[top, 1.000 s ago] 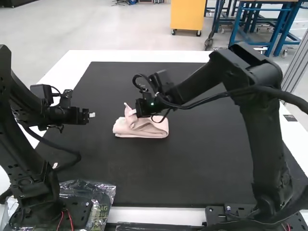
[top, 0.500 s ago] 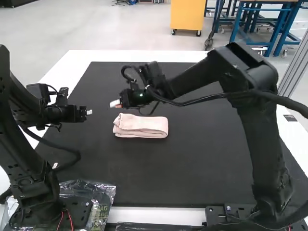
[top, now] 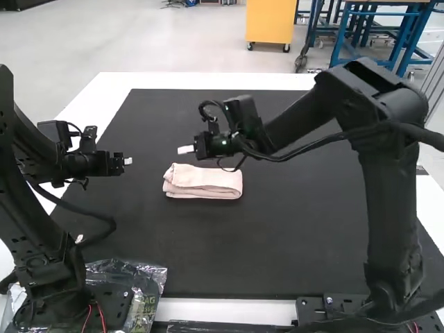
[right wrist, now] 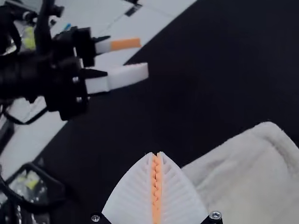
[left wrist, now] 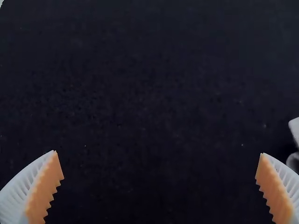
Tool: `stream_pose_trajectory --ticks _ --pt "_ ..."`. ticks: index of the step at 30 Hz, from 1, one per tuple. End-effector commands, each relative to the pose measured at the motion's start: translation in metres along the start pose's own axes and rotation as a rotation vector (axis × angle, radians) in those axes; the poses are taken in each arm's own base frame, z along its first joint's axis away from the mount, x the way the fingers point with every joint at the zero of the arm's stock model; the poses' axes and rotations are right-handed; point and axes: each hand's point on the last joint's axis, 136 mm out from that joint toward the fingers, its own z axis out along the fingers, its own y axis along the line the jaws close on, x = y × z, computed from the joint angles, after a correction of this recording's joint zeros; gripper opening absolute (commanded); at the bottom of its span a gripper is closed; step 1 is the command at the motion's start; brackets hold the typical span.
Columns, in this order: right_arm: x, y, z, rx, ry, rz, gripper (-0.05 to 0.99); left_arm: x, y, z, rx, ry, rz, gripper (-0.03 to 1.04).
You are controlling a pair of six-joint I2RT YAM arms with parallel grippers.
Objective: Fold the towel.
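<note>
Pink towel (top: 202,182) lies folded into a compact, longish bundle on the black mat (top: 208,257), a bit left of ctr, w/ the white surface (top: 229,309) showing around the mat. Right end effector (top: 185,149) is by the towel's far left corner, apart from the cloth, fingers pressed tog. w/ nothing btwn them. Left end effector (top: 127,161) is left of the towel, well apart from it, fingers spread wide, empty. Clear plastic (top: 149,281) sits crumpled at the near left, by the left arm's base
</note>
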Motion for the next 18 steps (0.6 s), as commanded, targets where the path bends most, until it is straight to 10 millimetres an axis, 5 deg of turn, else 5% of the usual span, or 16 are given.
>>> stream_pose_trajectory --ticks 1,18 --pt "-0.003 -0.011 -0.001 0.01 -0.024 -0.015 -0.03 -0.012 -0.002 -0.004 0.01 -0.037 0.006 0.97" --pt "0.047 -0.052 0.024 0.03 0.011 0.003 -0.02 -0.014 -0.004 -0.004 0.02 -0.041 0.003 0.97"
